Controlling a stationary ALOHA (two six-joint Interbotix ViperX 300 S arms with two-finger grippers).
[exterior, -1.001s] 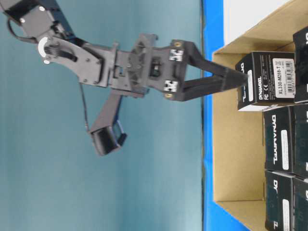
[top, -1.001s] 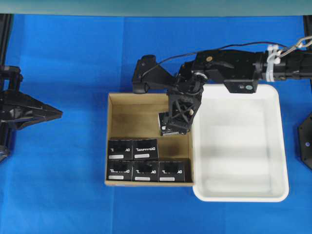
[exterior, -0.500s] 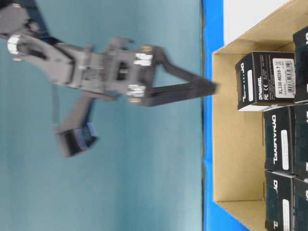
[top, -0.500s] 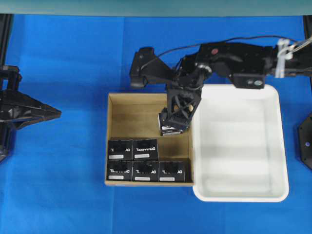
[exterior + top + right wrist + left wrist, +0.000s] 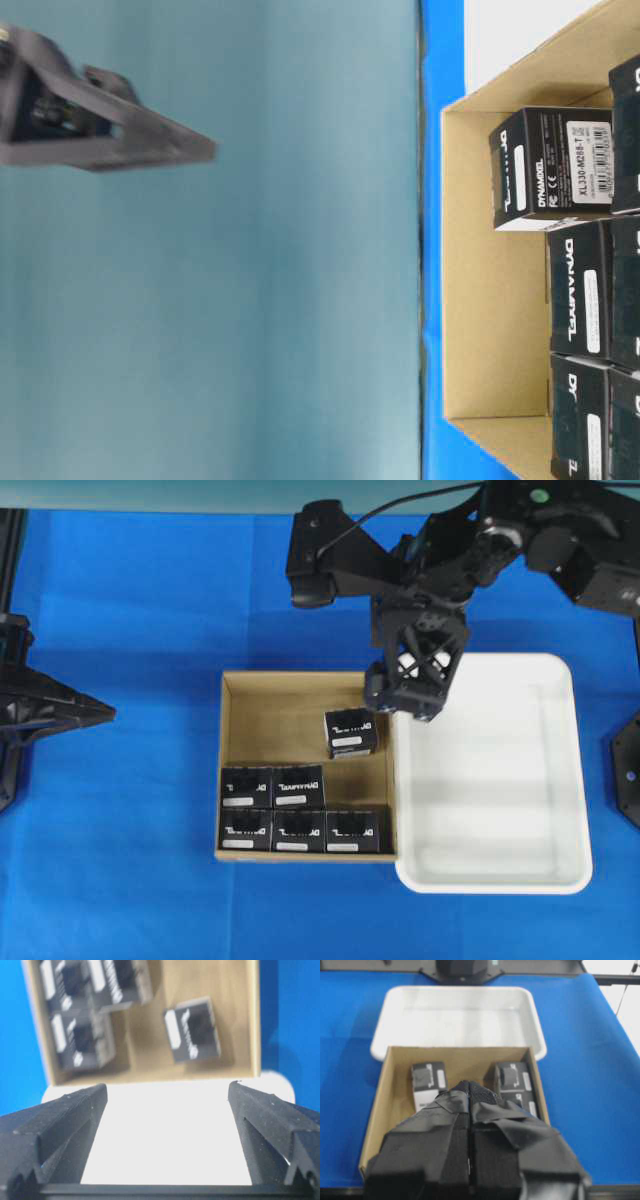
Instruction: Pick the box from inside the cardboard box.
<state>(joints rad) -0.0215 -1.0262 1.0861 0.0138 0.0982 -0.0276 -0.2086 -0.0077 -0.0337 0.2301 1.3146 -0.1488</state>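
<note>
Overhead, the right gripper (image 5: 408, 685) is hanging above the seam where the cardboard box (image 5: 232, 770) is touching the white tray (image 5: 570, 780), with nothing between its fingers. Its fingers (image 5: 55, 1120) are standing wide apart in the right wrist view, framing the tray and the carton's far end.

Inside the cardboard box, the box (image 5: 350, 731) is sitting alone near the wall that borders the tray, just below and to the left of the gripper, clear of it. Five more black boxes (image 5: 272, 786) are lying packed along the carton's near wall, three in one row and two in the row behind, touching one another. The table-level view is showing the lone box (image 5: 550, 166) standing upright on the carton floor, white lettering facing out.

The left gripper (image 5: 100, 713) is sitting well to the left of the carton over the blue cloth (image 5: 140, 600); its taped fingers (image 5: 455, 1110) are pressed together with nothing between them.
</note>
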